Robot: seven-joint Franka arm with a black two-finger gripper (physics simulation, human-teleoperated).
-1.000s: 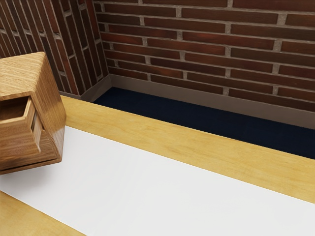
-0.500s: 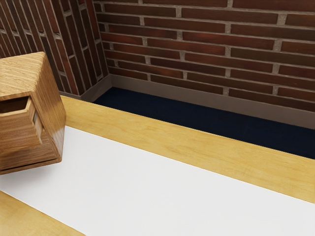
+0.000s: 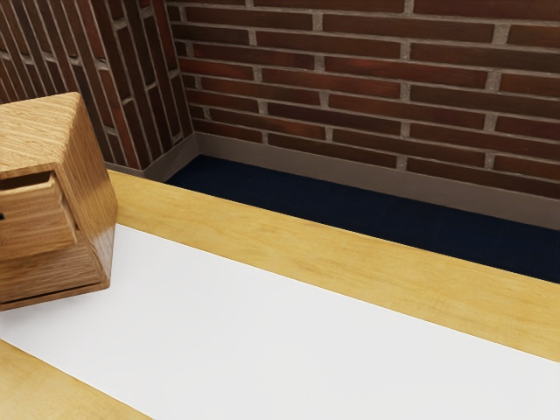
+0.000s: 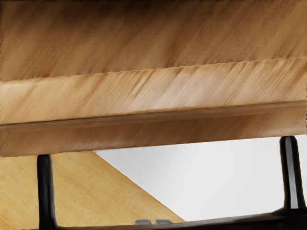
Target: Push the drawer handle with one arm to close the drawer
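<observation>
Exterior view: your wooden drawer (image 3: pixel 35 223) sat partly out of its wooden cabinet (image 3: pixel 92 188), at the exterior view's left edge. It stood farther in than in both earlier frames; the dark opening (image 3: pixel 22 180) above its front had shrunk to a thin band. A small black spot (image 3: pixel 2 216) had come into sight on the drawer front. Cabinet unchanged, on the white strip (image 3: pixel 306 324) over your yellow wood table (image 3: pixel 289 236). Brick wall (image 3: pixel 350 70) behind, same as before. Drawer not closed.

Wrist view: you had the black handle (image 4: pixel 46 196) close up, its two posts well apart, a dark bar running between them. The posts met the wood face (image 4: pixel 153 132). Two small grey pieces (image 4: pixel 144 222) lay right at the bar, between the posts. Table and white strip lay below. Gripper: you could not tell whether it was wide or narrow, or holding anything.
</observation>
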